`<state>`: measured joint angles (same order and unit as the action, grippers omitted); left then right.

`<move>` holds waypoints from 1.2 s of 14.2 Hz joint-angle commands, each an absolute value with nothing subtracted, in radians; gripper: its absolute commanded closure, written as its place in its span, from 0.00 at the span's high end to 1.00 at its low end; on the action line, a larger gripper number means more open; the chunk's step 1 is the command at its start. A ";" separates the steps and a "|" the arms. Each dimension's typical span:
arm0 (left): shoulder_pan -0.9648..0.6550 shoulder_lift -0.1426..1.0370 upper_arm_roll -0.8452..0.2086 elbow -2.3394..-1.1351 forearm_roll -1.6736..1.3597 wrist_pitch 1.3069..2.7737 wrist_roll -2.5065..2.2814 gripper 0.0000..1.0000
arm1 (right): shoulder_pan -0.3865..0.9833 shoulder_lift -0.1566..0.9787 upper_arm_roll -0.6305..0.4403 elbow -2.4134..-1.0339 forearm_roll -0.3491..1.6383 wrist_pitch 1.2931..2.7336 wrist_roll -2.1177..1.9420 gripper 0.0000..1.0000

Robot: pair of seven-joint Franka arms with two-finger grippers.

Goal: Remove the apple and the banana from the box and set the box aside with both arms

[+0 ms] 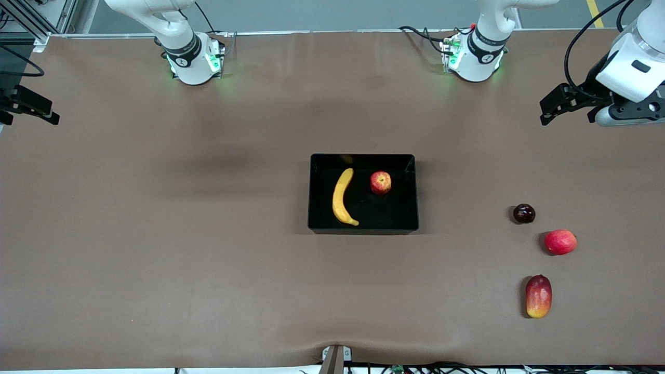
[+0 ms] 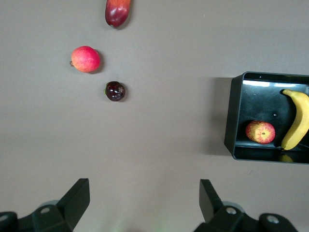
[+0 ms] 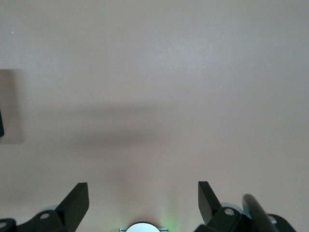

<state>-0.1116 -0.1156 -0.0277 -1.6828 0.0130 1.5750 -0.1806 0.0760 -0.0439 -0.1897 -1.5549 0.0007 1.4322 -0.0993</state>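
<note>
A black box sits mid-worktop, holding a yellow banana and, beside it toward the left arm's end, a red apple. Both arms wait high at the worktop's ends. The left gripper hangs wide and empty over bare worktop near a plum, a pink-red fruit and a mango. The right gripper is wide and empty too.

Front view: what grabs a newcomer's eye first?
The glossy black bin mid-table, with the yellow banana and the small red apple lying apart inside it. Next, three loose fruits toward the left arm's end of the table: a dark plum, a pink-red round fruit, and nearest the camera a red-yellow mango. The left gripper hangs open above that end.
</note>
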 commanded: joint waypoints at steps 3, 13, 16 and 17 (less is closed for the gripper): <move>-0.115 -0.048 -0.029 -1.634 -0.009 1.565 -0.183 1.00 | 0.057 -0.055 -0.178 -1.552 -0.011 1.425 -0.095 1.00; -0.181 0.273 -0.227 -1.631 -0.006 1.885 -0.451 1.00 | 0.054 -0.049 -0.179 -1.551 -0.003 1.436 -0.094 1.00; -0.253 0.398 -0.236 -1.632 -0.005 2.024 -0.563 1.00 | 0.052 -0.049 -0.179 -1.549 -0.003 1.436 -0.094 1.00; -0.273 0.428 -0.236 -1.634 -0.005 2.051 -0.590 1.00 | 0.052 -0.049 -0.179 -1.549 -0.003 1.436 -0.094 1.00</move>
<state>-0.2428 0.3664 -0.2368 -1.6641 0.0047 2.0152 -0.5370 0.0735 -0.0438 -0.1938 -1.5549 0.0007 1.4377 -0.0994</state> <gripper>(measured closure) 0.000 0.000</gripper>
